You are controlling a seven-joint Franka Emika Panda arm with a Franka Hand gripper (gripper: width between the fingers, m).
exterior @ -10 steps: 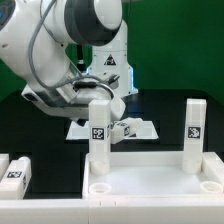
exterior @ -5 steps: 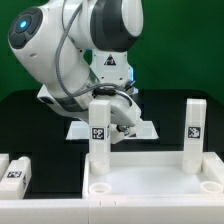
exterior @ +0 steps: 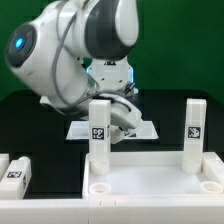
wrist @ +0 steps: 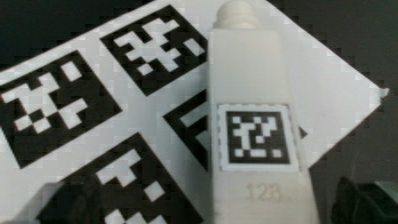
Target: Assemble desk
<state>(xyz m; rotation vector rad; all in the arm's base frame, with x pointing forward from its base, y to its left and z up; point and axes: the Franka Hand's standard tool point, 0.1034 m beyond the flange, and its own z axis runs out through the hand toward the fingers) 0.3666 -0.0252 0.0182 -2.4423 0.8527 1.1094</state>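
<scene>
The white rimmed tabletop fills the front of the exterior view. Two white legs stand upright in its back corners, one on the exterior view's left and one on the right. My gripper hangs low just behind the left leg, over the marker board. In the wrist view a tagged white leg lies lengthwise between my dark fingers, with the marker board behind it. The gripper is open, and its jaws straddle the leg with gaps on both sides.
Two loose white legs lie at the exterior view's front left, beside the tabletop. The arm's bulk fills the upper left and middle. A green wall stands behind the black table.
The arm's upper links have swung and turned toward the exterior view's right, while the gripper has stayed low behind the left leg. The jaws have stayed open.
</scene>
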